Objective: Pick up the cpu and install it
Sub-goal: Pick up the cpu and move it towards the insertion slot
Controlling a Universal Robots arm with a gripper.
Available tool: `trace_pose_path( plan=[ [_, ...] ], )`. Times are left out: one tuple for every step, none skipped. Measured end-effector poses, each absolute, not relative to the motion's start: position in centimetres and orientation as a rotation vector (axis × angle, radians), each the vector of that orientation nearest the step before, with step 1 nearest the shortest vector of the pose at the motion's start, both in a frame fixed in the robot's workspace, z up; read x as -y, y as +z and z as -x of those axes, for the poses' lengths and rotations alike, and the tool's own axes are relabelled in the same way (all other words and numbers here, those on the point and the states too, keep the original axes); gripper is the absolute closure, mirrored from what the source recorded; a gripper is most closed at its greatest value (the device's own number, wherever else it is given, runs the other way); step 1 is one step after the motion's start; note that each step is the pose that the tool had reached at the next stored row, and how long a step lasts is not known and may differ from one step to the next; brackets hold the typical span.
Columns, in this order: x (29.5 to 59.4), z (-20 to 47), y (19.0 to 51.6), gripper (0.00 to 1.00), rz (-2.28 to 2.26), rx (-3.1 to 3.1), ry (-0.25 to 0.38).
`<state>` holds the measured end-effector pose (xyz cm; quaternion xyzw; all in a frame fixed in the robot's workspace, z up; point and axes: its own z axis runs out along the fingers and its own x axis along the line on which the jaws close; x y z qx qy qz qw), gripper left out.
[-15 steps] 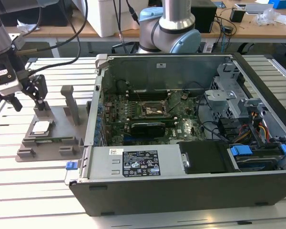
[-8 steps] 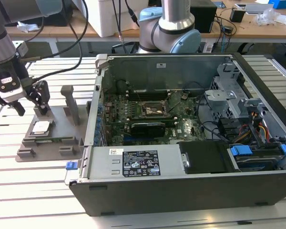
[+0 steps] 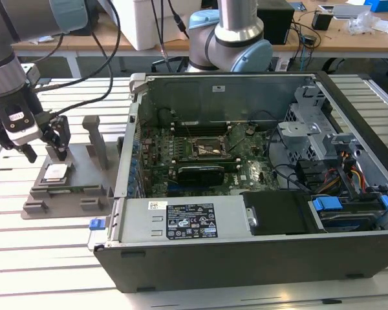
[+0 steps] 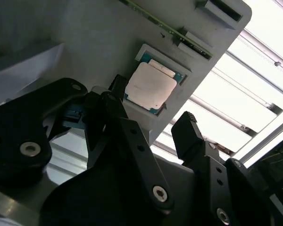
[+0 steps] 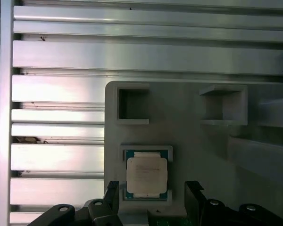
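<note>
Pincer (image 3: pixel 46 155) spread open above cpu (image 3: pixel 55 171) in tray (image 3: pixel 90 186) at 9 o'clock of the case (image 3: pixel 258 258), decent risk of snagging the pocket rim if lowered off-centre.

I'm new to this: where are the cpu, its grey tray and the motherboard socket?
cpu (image 5: pixel 146 175): first wrist view, middle of metal top.
grey tray (image 5: pixel 179 122): first wrist view, bare flat surface.
motherboard socket (image 3: pixel 210 148): exterior view, its centre.
</note>
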<state>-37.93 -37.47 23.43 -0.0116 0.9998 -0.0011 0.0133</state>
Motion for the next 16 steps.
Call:
trace_pose_path(
  plan=[
    [37.5, 37.9, 23.1, 0.34, 0.036, -3.115, -0.003],
    [37.5, 37.9, 22.7, 0.34, 0.037, -3.115, -0.003],
    [37.5, 37.9, 22.4, 0.34, 0.037, -3.115, -0.003],
    [37.5, 37.9, 22.2, 0.34, 0.037, -3.115, -0.003],
    [37.5, 37.9, 22.0, 0.34, 0.037, -3.115, -0.003],
    [37.5, 37.9, 21.8, 0.34, 0.037, -3.115, -0.003],
    [37.5, 37.9, 21.4, 0.34, 0.037, -3.115, -0.003],
    [37.5, 37.9, 21.1, 0.34, 0.037, -3.115, -0.003],
    [37.5, 37.9, 20.8, 0.34, 0.037, -3.115, -0.003],
    [37.5, 37.9, 20.6, 0.34, 0.037, -3.115, -0.003],
    [37.5, 37.9, 20.4, 0.34, 0.037, -3.115, -0.003],
    [37.5, 37.9, 20.0, 0.34, 0.037, -3.115, -0.003],
    [37.5, 37.9, 19.7, 0.34, 0.037, -3.115, -0.003],
    [37.5, 37.9, 19.4, 0.34, 0.037, -3.115, -0.004],
    [37.5, 37.9, 19.3, 0.34, 0.037, -3.115, -0.004],
    [37.5, 37.9, 19.2, 0.34, 0.037, -3.115, -0.007]
  ],
)
